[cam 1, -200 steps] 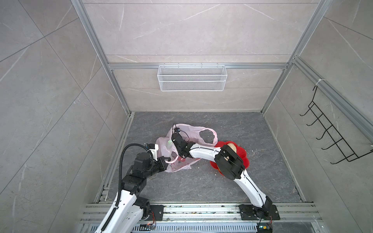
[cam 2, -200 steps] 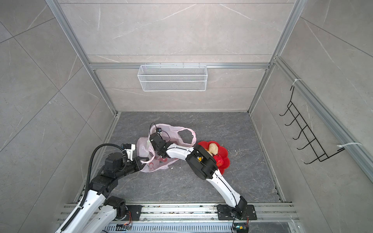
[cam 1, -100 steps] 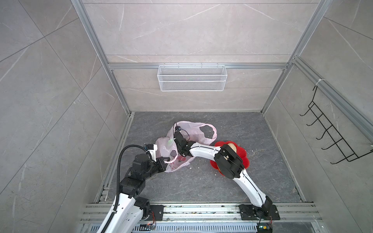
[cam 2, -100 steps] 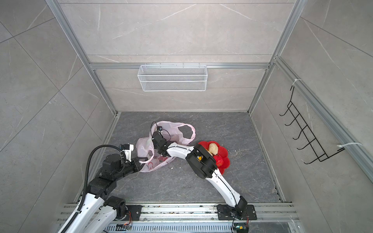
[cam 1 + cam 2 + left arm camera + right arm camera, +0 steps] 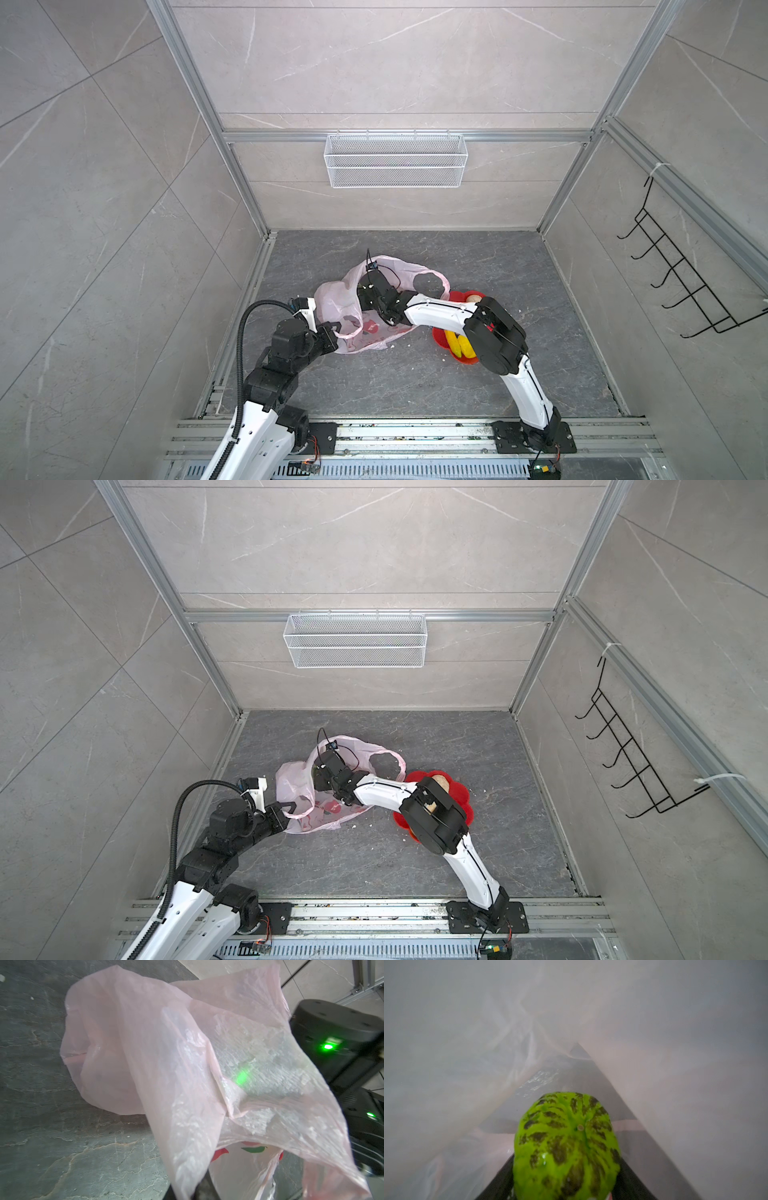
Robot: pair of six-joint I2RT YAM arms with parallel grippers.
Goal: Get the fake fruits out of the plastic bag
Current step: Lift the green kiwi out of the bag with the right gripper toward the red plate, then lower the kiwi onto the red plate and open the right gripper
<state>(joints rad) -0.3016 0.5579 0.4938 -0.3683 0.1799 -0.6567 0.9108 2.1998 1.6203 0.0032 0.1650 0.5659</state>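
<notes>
Now my right gripper, inside the pink plastic bag, clasps the striped green ball; my left gripper pinches the bag's rim. Banana and beige piece already sit in the red dish.

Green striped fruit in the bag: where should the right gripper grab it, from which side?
Grip the green striped fruit across its widest middle, entering through the plastic bag mouth. It is round, so an off-centre hold may slip; the right gripper straddles it there.
</notes>
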